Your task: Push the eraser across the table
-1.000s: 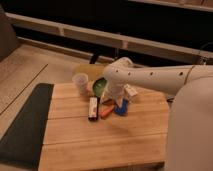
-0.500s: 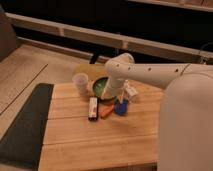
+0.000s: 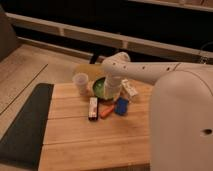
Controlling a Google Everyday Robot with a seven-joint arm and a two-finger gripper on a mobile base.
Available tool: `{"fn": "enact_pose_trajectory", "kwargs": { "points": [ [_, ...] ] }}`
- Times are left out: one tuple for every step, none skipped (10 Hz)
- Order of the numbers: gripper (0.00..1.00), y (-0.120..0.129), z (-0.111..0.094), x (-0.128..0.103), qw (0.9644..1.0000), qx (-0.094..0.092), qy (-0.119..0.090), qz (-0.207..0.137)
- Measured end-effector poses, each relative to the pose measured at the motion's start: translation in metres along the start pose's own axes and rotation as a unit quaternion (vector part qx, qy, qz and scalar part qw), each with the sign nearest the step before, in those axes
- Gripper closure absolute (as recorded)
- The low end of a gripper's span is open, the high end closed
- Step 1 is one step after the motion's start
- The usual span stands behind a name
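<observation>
The eraser (image 3: pixel 93 108) is a narrow block, white on top with dark sides, and lies lengthwise on the light wooden table (image 3: pixel 85 142) near its middle. My gripper (image 3: pixel 110 95) hangs down from the white arm just beyond and to the right of the eraser, over the near edge of a green bowl (image 3: pixel 99 87). It stands apart from the eraser. An orange marker-like stick (image 3: pixel 106 111) lies right beside the eraser, between it and a blue block (image 3: pixel 121 105).
A pale cup (image 3: pixel 80 83) stands at the back left of the bowl. A small white box (image 3: pixel 130 89) lies behind the blue block. A dark grey mat (image 3: pixel 24 127) lies left of the table. My white arm and body (image 3: pixel 180 115) fill the right side.
The arm has shifted slightly left and back, bringing the gripper nearer the bowl. The eraser, the stick and the blue block have not moved.
</observation>
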State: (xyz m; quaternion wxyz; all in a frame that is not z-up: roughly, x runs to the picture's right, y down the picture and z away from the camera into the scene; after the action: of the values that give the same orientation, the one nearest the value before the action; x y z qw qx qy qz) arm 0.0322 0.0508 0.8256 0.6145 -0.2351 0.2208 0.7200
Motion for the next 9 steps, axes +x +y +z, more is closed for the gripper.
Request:
{"fn": "enact_pose_trajectory", "kwargs": {
  "points": [
    [0.86,0.001,0.000,-0.001,1.0000,0.001,0.000,-0.002],
    [0.98,0.006,0.000,-0.002,1.0000,0.002,-0.002,-0.006],
    [1.00,0.008,0.000,-0.002,1.0000,0.003,-0.002,-0.009],
    [1.00,0.009,0.002,-0.002,0.9999,0.004,-0.002,-0.011],
    [1.00,0.011,0.003,-0.002,0.9999,0.004,-0.003,-0.013],
    [1.00,0.013,0.007,-0.001,0.9999,0.006,-0.001,-0.015],
    [1.00,0.014,0.011,0.000,0.9999,0.008,-0.001,-0.015],
    [1.00,0.013,0.014,0.001,0.9998,0.009,0.000,-0.015],
    [1.00,0.012,0.020,0.002,0.9998,0.012,0.002,-0.014]
  ]
}}
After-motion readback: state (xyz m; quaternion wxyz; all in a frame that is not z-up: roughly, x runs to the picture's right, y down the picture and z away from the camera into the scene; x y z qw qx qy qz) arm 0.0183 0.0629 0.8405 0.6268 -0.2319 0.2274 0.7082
